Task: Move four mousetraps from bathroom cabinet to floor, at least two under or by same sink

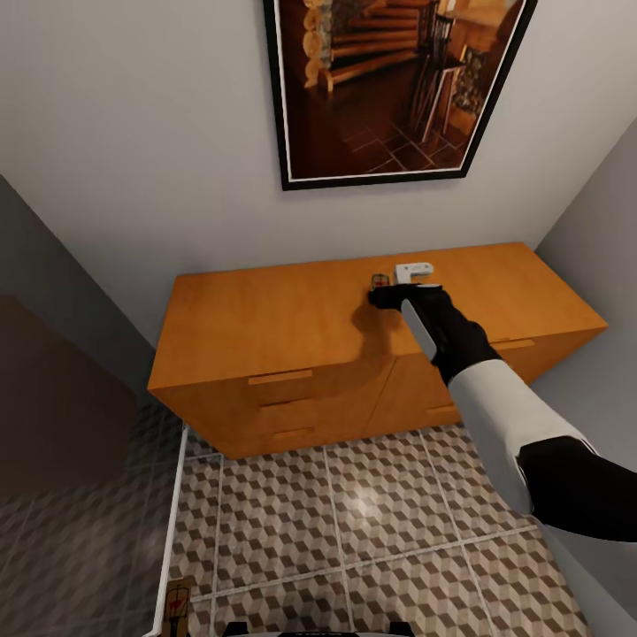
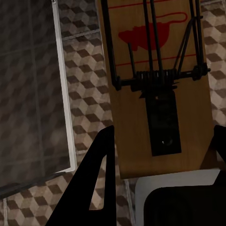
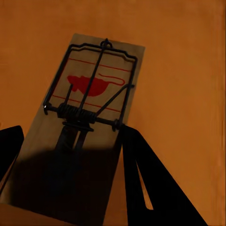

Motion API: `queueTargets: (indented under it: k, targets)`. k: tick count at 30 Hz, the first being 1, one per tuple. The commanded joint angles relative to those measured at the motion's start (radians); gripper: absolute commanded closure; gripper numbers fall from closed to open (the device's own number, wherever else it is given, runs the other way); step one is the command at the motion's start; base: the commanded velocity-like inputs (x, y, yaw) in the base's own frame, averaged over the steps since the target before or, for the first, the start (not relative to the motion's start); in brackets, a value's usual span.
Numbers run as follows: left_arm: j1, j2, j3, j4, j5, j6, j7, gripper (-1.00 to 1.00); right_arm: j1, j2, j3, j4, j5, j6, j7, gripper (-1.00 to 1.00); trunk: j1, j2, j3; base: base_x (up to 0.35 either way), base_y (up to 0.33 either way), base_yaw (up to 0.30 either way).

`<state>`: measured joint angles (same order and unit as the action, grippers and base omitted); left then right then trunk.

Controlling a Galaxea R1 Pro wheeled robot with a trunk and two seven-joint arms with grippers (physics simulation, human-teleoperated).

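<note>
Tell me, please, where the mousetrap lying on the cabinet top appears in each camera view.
Head view: the mousetrap lies right of centre, just beyond the right tool.
Right wrist view: centre-left, flanked by that tool's fingers.
Left wrist view: this is a second mousetrap, in the left tool above the floor tiles.
Shared landmark: the orange cabinet top, in the head and right wrist views.

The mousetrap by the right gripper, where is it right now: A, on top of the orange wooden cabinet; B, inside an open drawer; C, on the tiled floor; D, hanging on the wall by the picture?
A: the mousetrap lies flat on the top of the cabinet, just ahead of the right gripper, and all the drawers are closed.
</note>
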<state>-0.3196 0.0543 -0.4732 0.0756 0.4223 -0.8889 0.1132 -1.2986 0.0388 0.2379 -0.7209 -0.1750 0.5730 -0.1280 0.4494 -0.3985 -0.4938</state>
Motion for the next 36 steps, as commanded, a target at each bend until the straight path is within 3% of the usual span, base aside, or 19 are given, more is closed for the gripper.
queueTargets:
  k: [1, 7, 13, 36]
  targets:
    - [-0.001, -0.001, -0.008, 0.003, -0.005, -0.004, 0.013, 1.0, -0.001, -0.001, 0.003, -0.015, -0.014, 0.015, -0.012, 1.0, 0.001, -0.002, -0.001, 0.0, 0.0, 0.0]
    - [-0.001, -0.001, -0.008, 0.003, -0.005, -0.004, 0.013, 1.0, -0.001, 0.0, 0.003, -0.12, -0.014, 0.08, -0.056, 1.0, 0.001, -0.002, -0.001, 0.0, 0.0, 0.0]
    - [-0.001, -0.001, -0.008, 0.003, -0.005, -0.004, 0.013, 1.0, -0.001, 0.001, 0.003, -0.166, -0.014, 0.136, -0.068, 1.0, 0.001, -0.002, -0.001, -0.127, 0.0, 0.0]
    - [-0.001, -0.001, -0.008, 0.003, -0.005, -0.004, 0.013, 1.0, -0.001, 0.0, 0.009, -0.171, -0.012, 0.143, -0.07, 1.0, 0.001, -0.002, -0.001, -0.33, 0.0, 0.0]
